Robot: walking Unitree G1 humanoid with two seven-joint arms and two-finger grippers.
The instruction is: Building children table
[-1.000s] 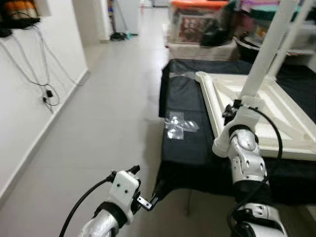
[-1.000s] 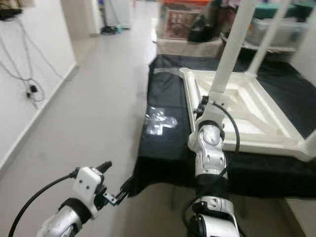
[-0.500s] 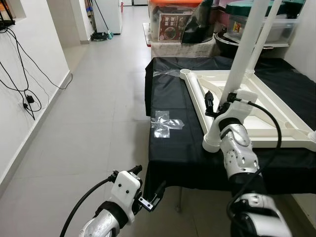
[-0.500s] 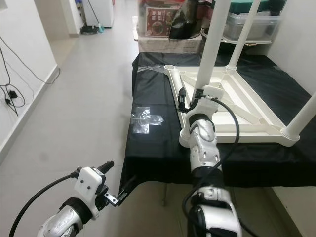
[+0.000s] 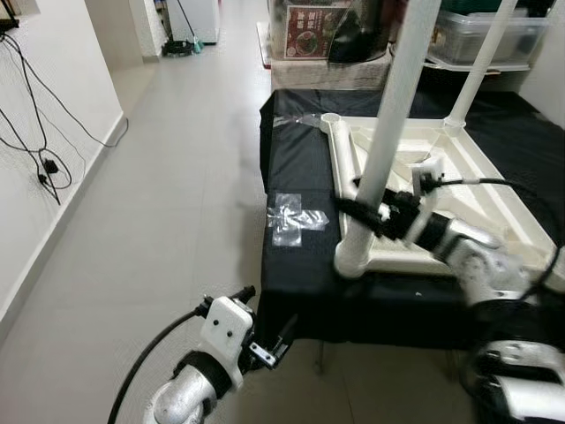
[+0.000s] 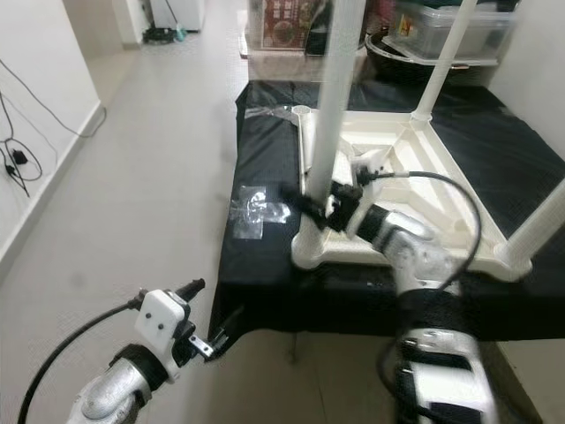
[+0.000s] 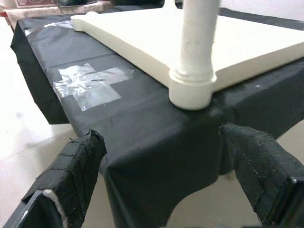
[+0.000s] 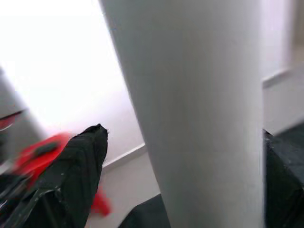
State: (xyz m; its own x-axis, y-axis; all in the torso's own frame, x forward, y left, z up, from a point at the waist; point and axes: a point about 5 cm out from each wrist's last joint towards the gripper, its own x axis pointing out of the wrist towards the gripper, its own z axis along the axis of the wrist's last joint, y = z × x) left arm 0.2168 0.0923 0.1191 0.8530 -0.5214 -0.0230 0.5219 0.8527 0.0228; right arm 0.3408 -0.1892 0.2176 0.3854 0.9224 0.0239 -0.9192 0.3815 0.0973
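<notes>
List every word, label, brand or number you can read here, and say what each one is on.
None can be read.
The printed box beyond the black-draped table carries print, too small and blurred to read.
The white table leg at the right gripper bears no marking.

The overturned table (image 5: 459,190) and its leg (image 5: 388,150) are showing smooth, faintly glossy white plastic, lying on matt black cloth (image 5: 305,265) patched with shiny clear tape (image 5: 293,217). The left gripper's fingers (image 7: 71,166) are wearing rough black fabric wrap, and the floor (image 5: 168,230) is gleaming like polished grey tile.
</notes>
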